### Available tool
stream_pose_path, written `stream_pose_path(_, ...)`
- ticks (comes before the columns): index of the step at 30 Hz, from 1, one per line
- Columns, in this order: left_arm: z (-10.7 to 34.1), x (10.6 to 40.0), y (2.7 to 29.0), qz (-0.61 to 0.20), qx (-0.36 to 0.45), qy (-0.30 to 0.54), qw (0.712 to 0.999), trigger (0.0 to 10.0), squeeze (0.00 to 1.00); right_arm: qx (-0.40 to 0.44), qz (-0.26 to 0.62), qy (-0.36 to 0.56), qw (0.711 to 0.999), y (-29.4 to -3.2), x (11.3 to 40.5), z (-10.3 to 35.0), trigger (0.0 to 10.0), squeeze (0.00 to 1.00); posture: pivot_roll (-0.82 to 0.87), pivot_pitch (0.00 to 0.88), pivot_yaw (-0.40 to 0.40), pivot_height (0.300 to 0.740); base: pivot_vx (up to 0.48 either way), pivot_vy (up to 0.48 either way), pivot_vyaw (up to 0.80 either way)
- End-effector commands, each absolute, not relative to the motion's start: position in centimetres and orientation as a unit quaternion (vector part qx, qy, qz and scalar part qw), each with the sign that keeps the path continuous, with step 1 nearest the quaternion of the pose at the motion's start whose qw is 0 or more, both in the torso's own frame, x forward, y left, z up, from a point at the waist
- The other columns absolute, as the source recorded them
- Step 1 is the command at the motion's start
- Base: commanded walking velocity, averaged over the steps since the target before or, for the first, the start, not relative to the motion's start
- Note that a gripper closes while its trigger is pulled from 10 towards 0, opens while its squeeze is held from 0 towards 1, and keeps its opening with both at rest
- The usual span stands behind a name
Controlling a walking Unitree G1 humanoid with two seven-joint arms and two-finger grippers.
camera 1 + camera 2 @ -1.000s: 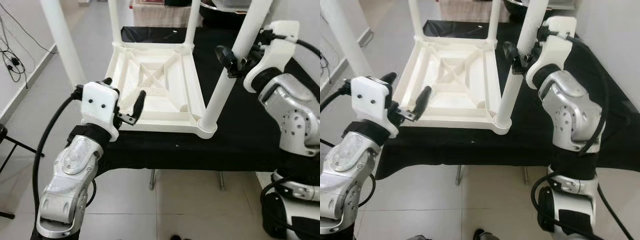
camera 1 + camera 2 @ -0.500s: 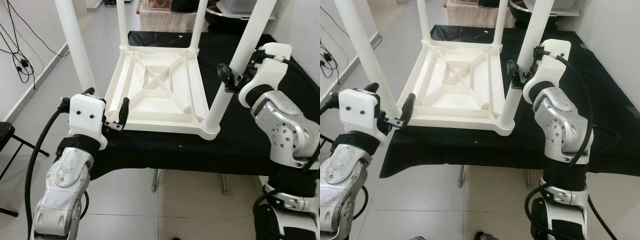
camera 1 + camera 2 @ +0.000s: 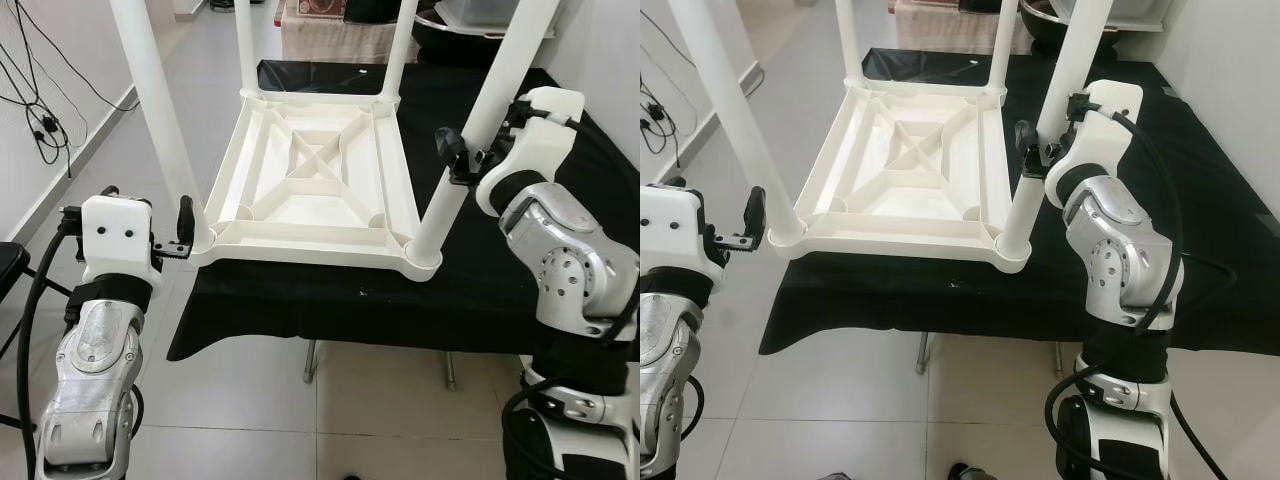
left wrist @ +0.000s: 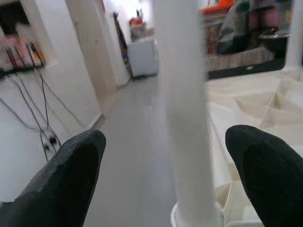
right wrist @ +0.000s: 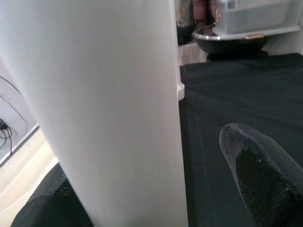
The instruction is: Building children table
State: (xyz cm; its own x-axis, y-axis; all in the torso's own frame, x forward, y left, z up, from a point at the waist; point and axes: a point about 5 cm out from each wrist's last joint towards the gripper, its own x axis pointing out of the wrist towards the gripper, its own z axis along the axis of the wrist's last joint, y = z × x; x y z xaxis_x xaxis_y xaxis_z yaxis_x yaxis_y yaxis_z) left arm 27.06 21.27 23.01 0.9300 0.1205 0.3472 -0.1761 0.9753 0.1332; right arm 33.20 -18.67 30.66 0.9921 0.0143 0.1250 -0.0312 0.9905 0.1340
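A white plastic children's table (image 3: 310,190) lies upside down on a black-covered table (image 3: 480,290), its legs pointing up. My left gripper (image 3: 147,198) is open just outside the near-left corner. In the left wrist view the near-left leg (image 4: 182,104) stands ahead between the fingers (image 4: 71,175), untouched. My right gripper (image 3: 470,150) straddles the near-right leg (image 3: 478,110) about halfway up. In the right wrist view that leg (image 5: 109,104) sits deep between the fingers, and a gap shows beside one finger (image 5: 265,175), so the gripper reads as open.
The black table's front edge (image 3: 330,335) hangs over a tiled floor. Cables (image 3: 35,110) trail along the left wall, and a black stand (image 3: 12,270) is at far left. A dark bowl (image 3: 450,22) and boxes (image 3: 330,20) sit behind the table.
The camera view shifted slightly up and left a second ago. My left gripper moved left, from over the table's front rim to outside the near-left leg. The right gripper stayed around its leg.
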Motion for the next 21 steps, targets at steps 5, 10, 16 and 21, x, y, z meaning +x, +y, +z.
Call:
stream_pose_path(5, 21.9, 29.0, 22.1, 0.058, 0.058, -0.161, 0.984, 10.0, 0.0, 0.074, 0.014, -0.057, 0.996, -18.7, 33.1, 30.8, 10.0, 0.0, -0.04, 0.167, -0.073, 0.74, 0.0, 0.0, 0.0)
stream_pose_path(10, 21.3, 31.0, 21.7, 0.041, 0.046, -0.154, 0.986, 10.0, 0.0, 0.073, 0.011, -0.06, 0.995, -19.0, 32.9, 31.3, 10.0, 0.0, -0.07, 0.176, -0.074, 0.74, 0.0, 0.0, 0.0)
stream_pose_path(16, 20.4, 32.4, 22.0, 0.038, 0.038, -0.15, 0.987, 10.0, 0.0, 0.072, 0.009, -0.06, 0.996, -19.0, 32.6, 31.6, 10.0, 0.0, -0.09, 0.187, -0.075, 0.74, 0.0, 0.0, 0.0)
stream_pose_path(21, 19.0, 33.2, 22.4, 0.04, 0.039, -0.134, 0.989, 10.0, 0.0, 0.072, 0.009, -0.062, 0.995, -19.0, 32.5, 31.9, 10.0, 0.0, -0.1, 0.194, -0.077, 0.74, 0.0, 0.0, 0.0)
